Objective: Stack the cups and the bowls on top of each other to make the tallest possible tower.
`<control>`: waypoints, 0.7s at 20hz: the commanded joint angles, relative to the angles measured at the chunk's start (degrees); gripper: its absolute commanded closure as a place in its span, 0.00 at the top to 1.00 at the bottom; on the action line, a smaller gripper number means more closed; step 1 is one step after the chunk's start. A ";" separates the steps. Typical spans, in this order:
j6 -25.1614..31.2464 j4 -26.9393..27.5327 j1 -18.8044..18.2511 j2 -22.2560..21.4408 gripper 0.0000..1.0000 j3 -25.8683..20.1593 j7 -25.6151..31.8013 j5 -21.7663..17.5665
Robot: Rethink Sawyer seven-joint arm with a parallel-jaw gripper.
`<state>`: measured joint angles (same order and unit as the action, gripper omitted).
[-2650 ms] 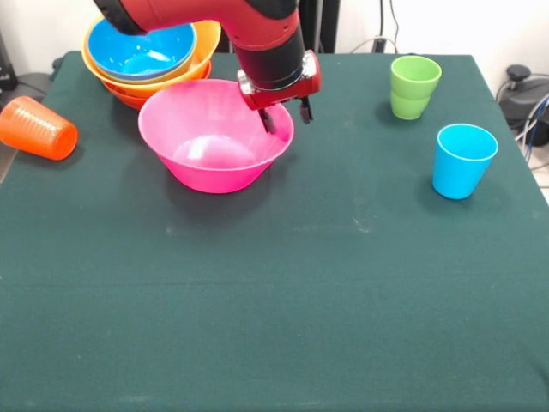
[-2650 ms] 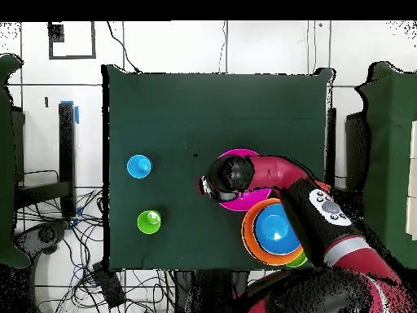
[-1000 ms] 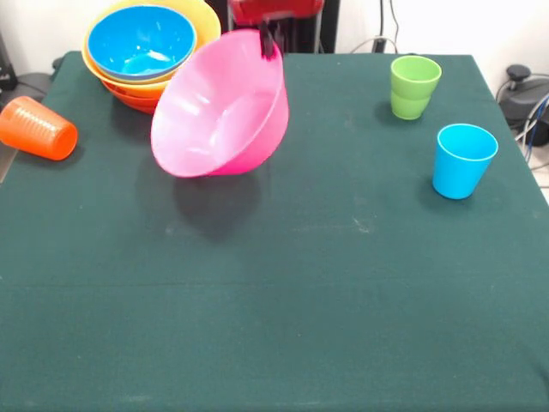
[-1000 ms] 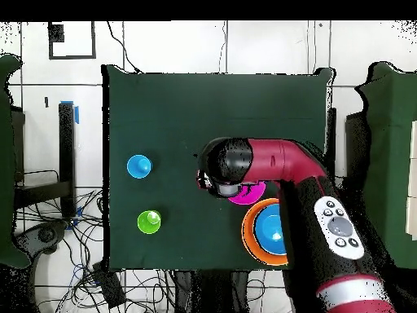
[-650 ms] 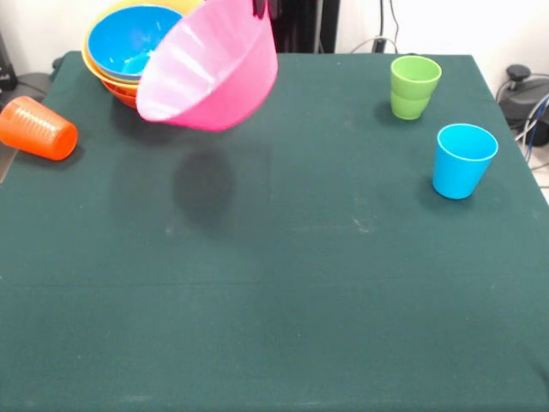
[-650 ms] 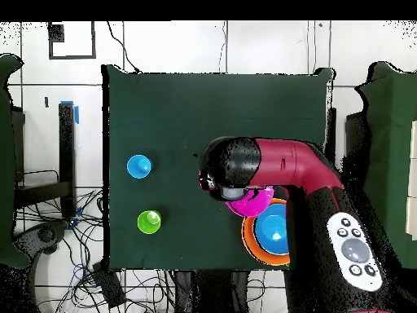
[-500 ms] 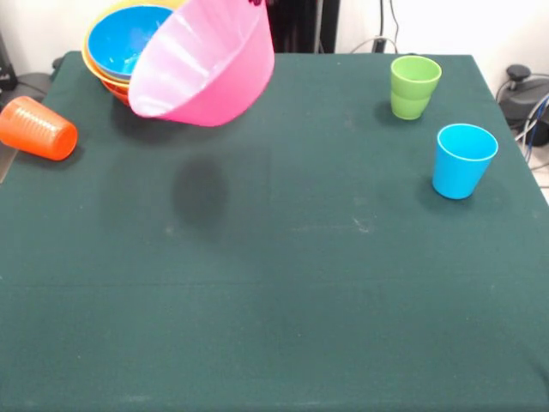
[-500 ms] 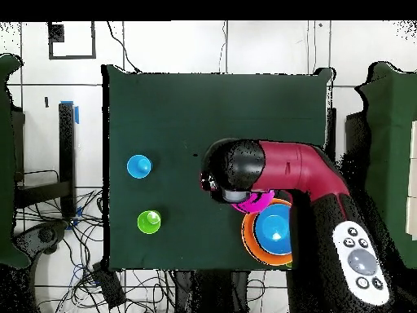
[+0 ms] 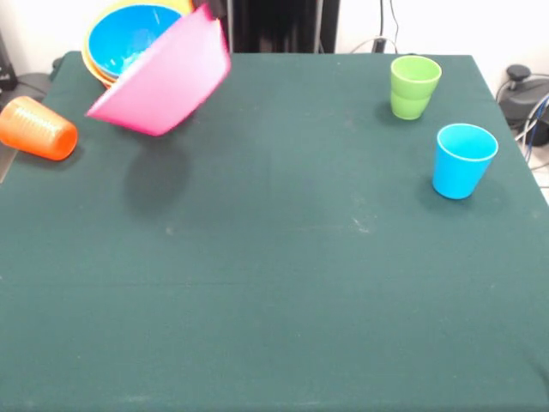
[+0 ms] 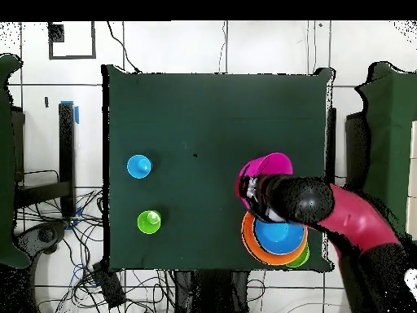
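Tool (image 10: 254, 189) pinching the large pink bowl (image 9: 163, 81), carrying it tilted beside the tower (image 9: 133, 39); next, levelling and lowering it onto the blue bowl (image 10: 279, 233)

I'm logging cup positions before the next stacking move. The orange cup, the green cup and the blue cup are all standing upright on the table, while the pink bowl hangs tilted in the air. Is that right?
Not quite. The orange cup lies on its side at the table's edge, as the front view shows. The green cup and the blue cup do stand upright, and the pink bowl does hang tilted above the table.
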<state>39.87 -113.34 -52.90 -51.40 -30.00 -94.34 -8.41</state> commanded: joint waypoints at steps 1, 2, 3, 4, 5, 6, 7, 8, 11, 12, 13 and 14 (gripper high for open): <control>-2.49 -9.88 -4.03 2.18 0.00 -7.01 7.83 -2.45; -2.08 -9.82 -4.12 2.09 0.00 -7.08 7.27 -2.80; -2.06 -9.89 -4.31 2.16 0.00 -7.30 7.08 -2.99; -2.03 -9.96 -4.51 2.23 0.00 -7.52 6.88 -3.18; -2.00 -10.03 -4.70 2.30 0.00 -7.74 6.69 -3.37; -1.85 -9.88 -4.71 2.48 0.00 -7.79 6.57 -3.62; -1.97 -9.92 -4.80 2.64 0.00 -7.87 6.49 -3.84; -1.99 -9.82 -4.88 2.93 0.00 -7.96 6.40 -4.15; -1.62 -9.50 -4.92 3.45 0.00 -8.11 6.22 -4.77; -1.57 -9.41 -4.91 3.45 0.00 -8.20 6.20 -4.92; -1.40 -9.33 -4.85 3.45 0.00 -8.18 6.15 -5.05; -1.00 -9.02 -4.67 3.50 0.00 -8.09 6.07 -5.29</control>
<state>36.55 -118.53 -59.77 -50.48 -34.55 -94.32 -8.66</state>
